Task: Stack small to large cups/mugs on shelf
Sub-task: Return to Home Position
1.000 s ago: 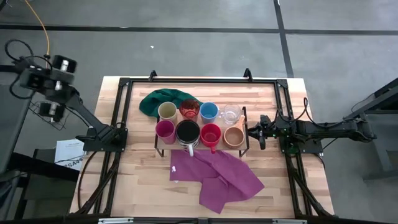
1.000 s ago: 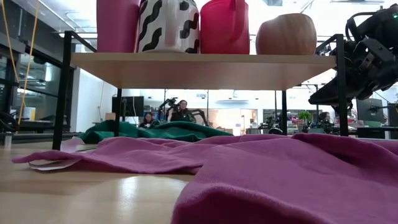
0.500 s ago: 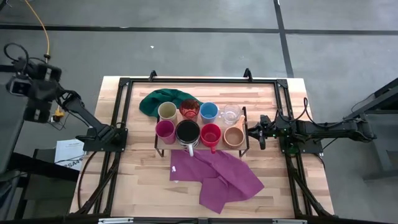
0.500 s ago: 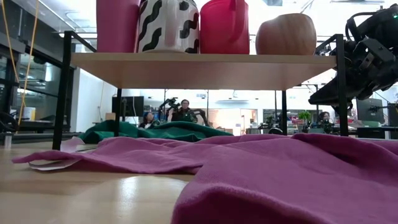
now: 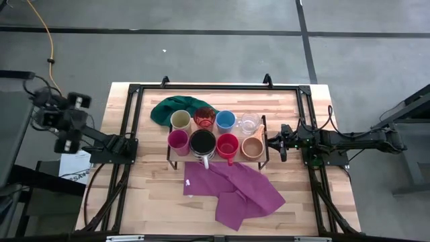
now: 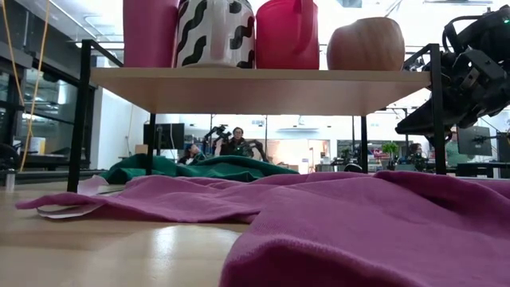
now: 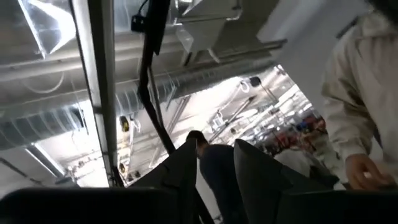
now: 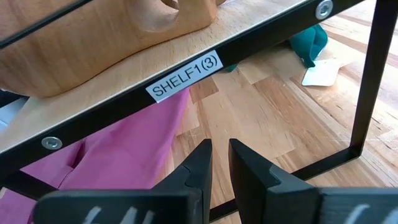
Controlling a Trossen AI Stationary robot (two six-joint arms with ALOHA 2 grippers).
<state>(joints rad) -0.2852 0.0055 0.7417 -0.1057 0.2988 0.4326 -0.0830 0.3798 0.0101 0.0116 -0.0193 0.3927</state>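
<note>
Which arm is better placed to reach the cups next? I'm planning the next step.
Probably the right. The right gripper sits at the shelf end beside the wooden cup, empty, jaws slightly apart. The left gripper is off the table's left edge, pointing away.

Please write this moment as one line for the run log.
cups: eight on shelf | right gripper: beside shelf, empty | left gripper: off table, empty

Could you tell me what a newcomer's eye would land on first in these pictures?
Probably the two rows of colourful cups packed on the low wooden shelf at the table's middle, the black-and-white striped mug standing out. Next, the crumpled purple cloth spread in front of the shelf and the green cloth behind it. The right hand waits just off the shelf's right end, empty.
</note>
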